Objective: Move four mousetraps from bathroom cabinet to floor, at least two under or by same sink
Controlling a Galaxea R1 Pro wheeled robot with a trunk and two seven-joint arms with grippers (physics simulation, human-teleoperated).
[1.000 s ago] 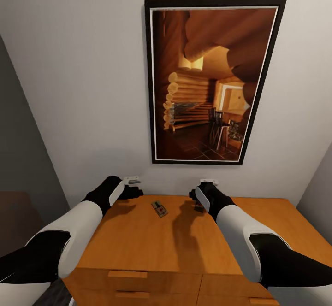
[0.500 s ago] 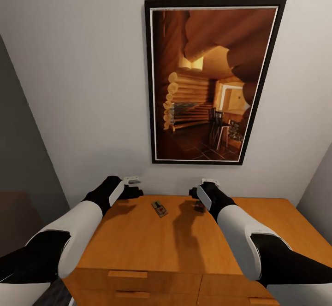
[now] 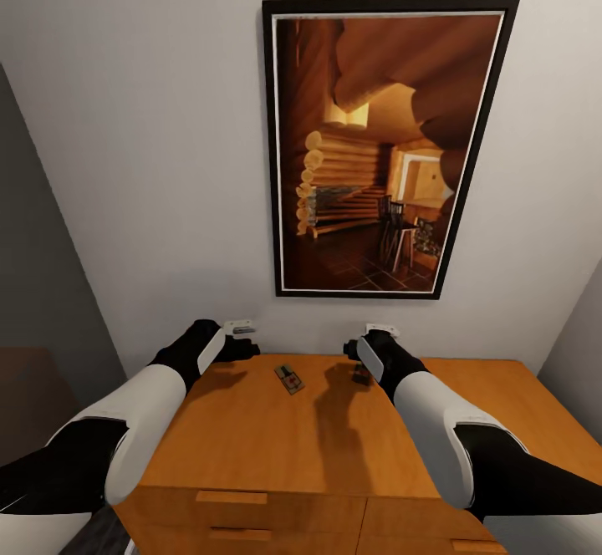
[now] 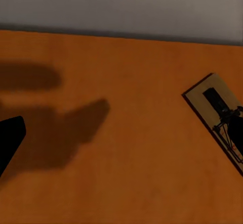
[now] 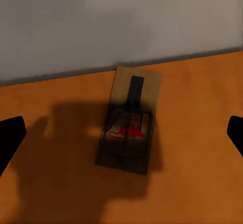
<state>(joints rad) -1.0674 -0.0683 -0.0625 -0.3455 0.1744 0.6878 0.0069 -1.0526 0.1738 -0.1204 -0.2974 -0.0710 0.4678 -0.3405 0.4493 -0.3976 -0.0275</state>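
The orange-brown cabinet (image 3: 276, 446) stands against the wall below me. One mousetrap (image 3: 289, 379) lies flat near the back of its top, between my two arms. A second mousetrap (image 3: 361, 375) lies just under my right gripper (image 3: 354, 356). In the right wrist view that mousetrap (image 5: 129, 128) with its red patch sits between the wide-apart fingertips (image 5: 10, 138), and the right gripper (image 5: 121, 135) is open above it. My left gripper (image 3: 239, 347) hovers over the top's back left corner. The left gripper (image 4: 121, 138) is open and empty, with a mousetrap (image 4: 215, 115) off to one side.
A large framed painting (image 3: 380, 145) of a log cabin interior hangs on the white wall directly behind the cabinet. Drawer fronts with bar handles (image 3: 232, 498) show at the cabinet's front. The cabinet top (image 3: 493, 404) runs on to the right. A dark wall (image 3: 38, 287) borders the left.
My right gripper has edged very slightly to the right over its mousetrap. Nothing else has moved.
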